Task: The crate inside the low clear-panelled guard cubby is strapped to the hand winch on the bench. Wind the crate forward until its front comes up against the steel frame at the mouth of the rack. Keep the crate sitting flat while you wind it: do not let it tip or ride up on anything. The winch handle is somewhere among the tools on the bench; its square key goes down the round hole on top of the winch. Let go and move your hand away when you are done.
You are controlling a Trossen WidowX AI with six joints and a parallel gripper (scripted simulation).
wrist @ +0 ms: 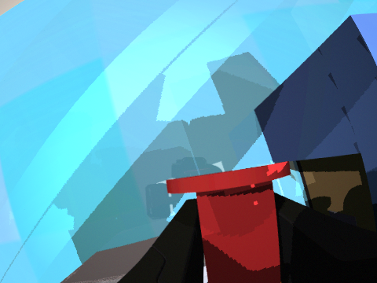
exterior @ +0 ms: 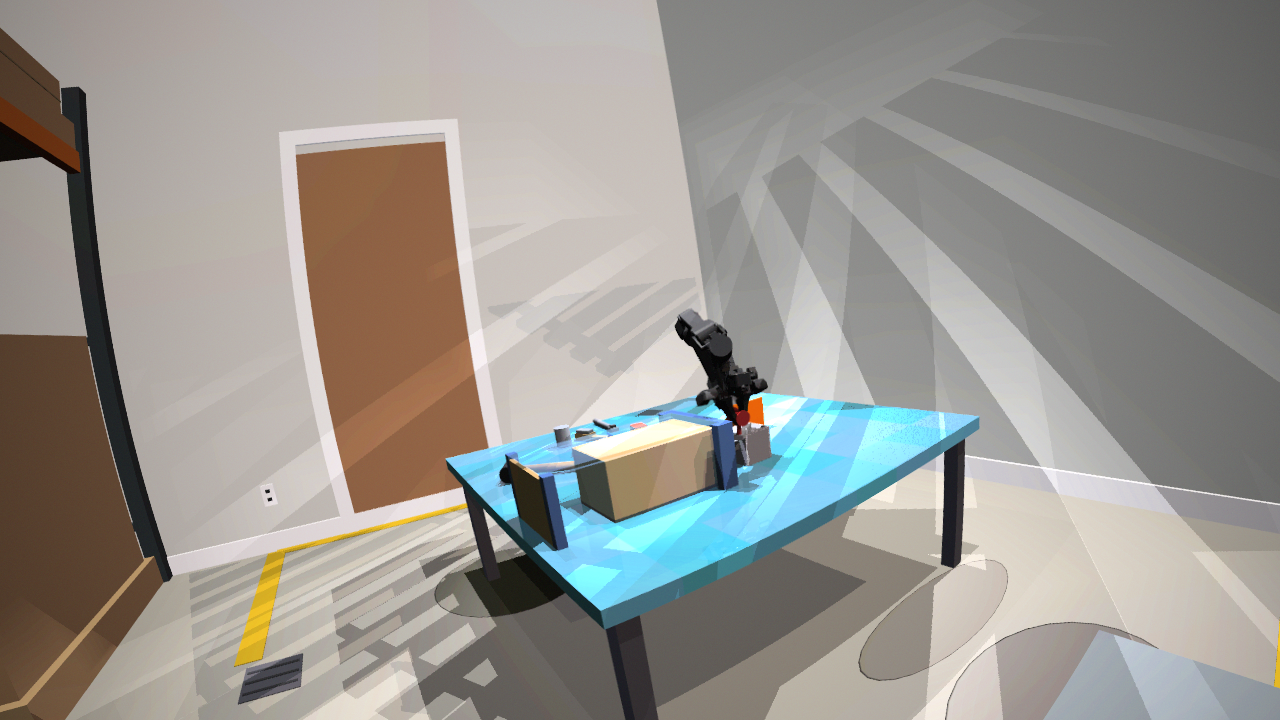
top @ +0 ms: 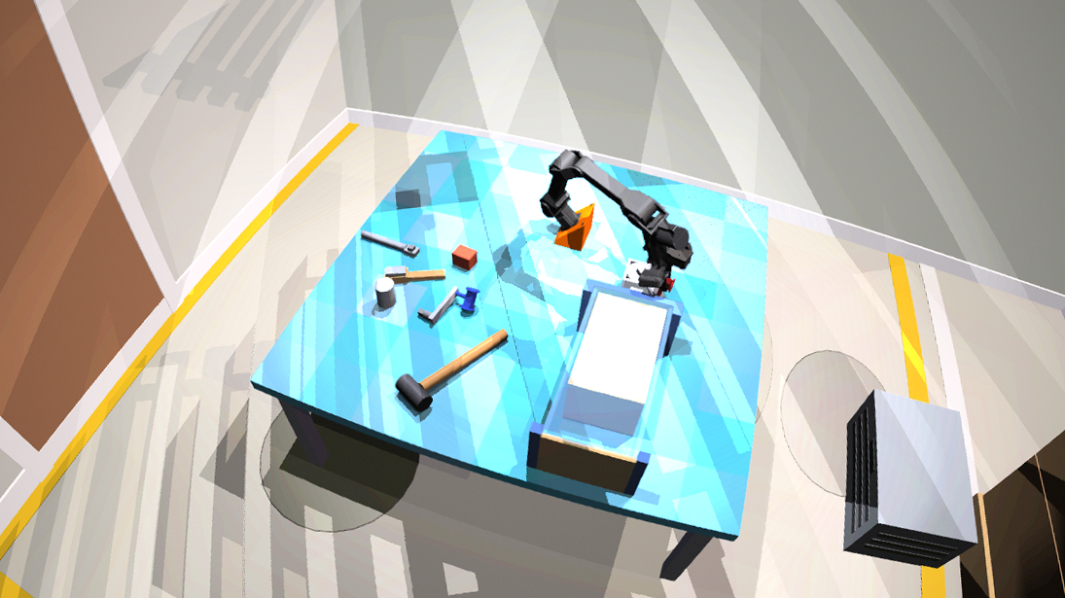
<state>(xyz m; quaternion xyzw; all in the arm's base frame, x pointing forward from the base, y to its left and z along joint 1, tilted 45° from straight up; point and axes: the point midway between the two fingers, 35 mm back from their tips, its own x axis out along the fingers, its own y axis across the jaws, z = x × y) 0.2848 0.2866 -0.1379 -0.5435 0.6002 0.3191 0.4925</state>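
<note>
Between the fingertips, at the mouth end of the cubby: a red grip (top: 670,285) (exterior: 742,417) (wrist: 239,240), with the gripper (top: 659,283) (exterior: 741,428) (wrist: 225,203) closed around it, its fingers parted by the grip's width. Winch (top: 636,274) (exterior: 759,443) just beside, on the blue bench (top: 305,354) (exterior: 805,528) (wrist: 78,98). Guard cubby (top: 672,331) (exterior: 725,454) (wrist: 314,98): holds one tan crate (top: 620,345) (exterior: 653,465), sitting flat, toward the winch end; cannot tell whether its front touches the steel. Gap behind it, then a brown end board (top: 585,458) (exterior: 533,501). Across the bench, outside the cubby: long-handled mallet (top: 459,361), red block (top: 464,256), grey cylinder (top: 384,292) (exterior: 561,433), contents unreadable. Farther off, a dark-posted shelf rack (exterior: 82,268) bears a brown box (exterior: 26,80).
</note>
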